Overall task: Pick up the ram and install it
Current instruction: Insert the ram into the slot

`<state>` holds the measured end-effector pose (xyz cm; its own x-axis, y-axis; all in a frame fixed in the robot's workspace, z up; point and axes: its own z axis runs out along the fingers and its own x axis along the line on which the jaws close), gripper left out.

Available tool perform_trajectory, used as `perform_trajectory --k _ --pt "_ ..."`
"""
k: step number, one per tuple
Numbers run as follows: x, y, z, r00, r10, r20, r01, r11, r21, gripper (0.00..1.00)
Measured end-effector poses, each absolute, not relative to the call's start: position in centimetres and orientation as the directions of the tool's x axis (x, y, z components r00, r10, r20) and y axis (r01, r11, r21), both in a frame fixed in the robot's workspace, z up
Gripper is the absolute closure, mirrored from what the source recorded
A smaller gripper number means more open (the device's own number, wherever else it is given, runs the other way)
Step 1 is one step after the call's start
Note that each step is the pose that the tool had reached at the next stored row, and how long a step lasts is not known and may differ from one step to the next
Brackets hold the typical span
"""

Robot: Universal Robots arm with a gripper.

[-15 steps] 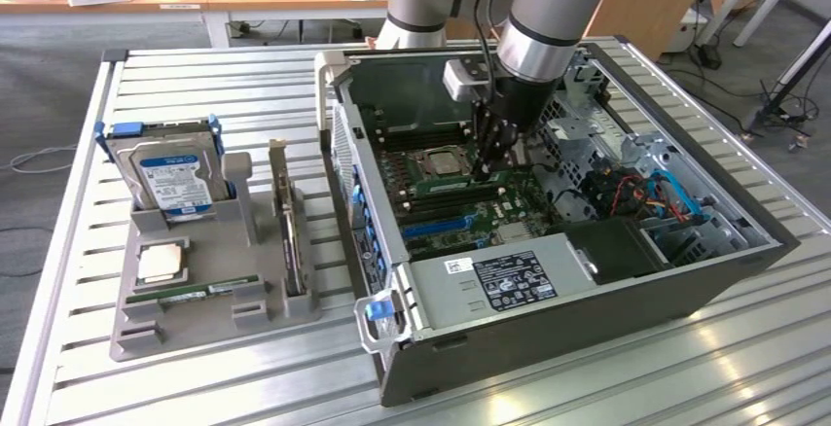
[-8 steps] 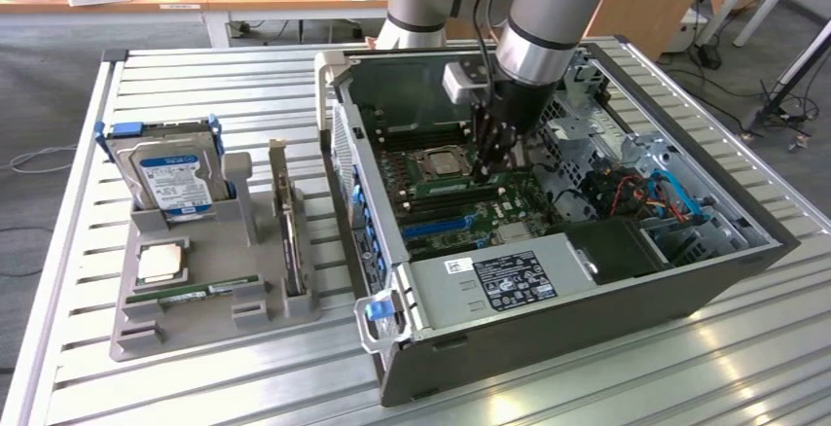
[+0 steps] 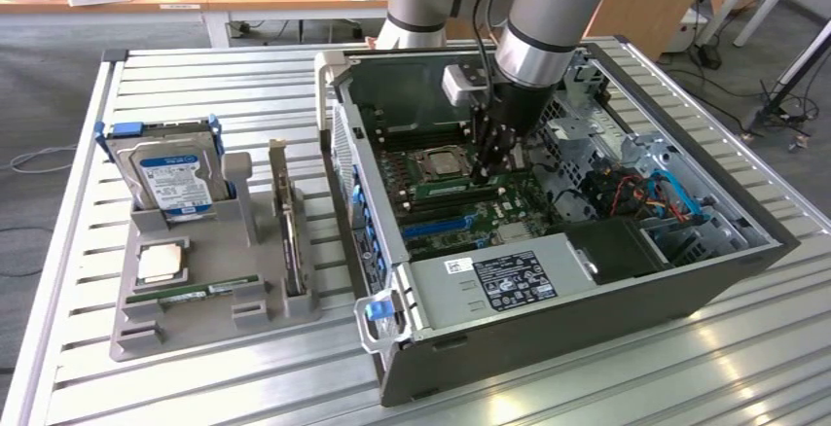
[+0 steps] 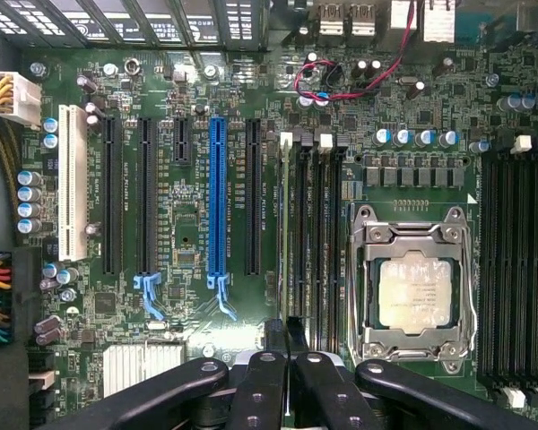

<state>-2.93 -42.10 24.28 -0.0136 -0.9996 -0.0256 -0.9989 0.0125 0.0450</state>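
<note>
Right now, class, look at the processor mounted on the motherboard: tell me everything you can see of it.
The processor is a square chip with a dull silver metal lid bearing faint print. It lies flat in its socket on the green motherboard, clamped under a silver metal frame with a lever. Black memory slots run along both its sides. It sits inside the open case. The gripper hangs close beside it without touching.

case [image 3: 571, 295] set on table [image 3: 195, 392], exterior view's right | holder [image 3: 214, 334] placed at left, ram [image 3: 195, 295] laid in it | claw [image 3: 495, 175] positioned inside case
</note>
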Motion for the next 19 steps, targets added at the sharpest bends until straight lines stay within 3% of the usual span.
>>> perform_trajectory --k 19 --pt "-2.93 -41.79 23.86 -0.014 -1.0 -0.026 -0.999 0.012 0.045 0.88"
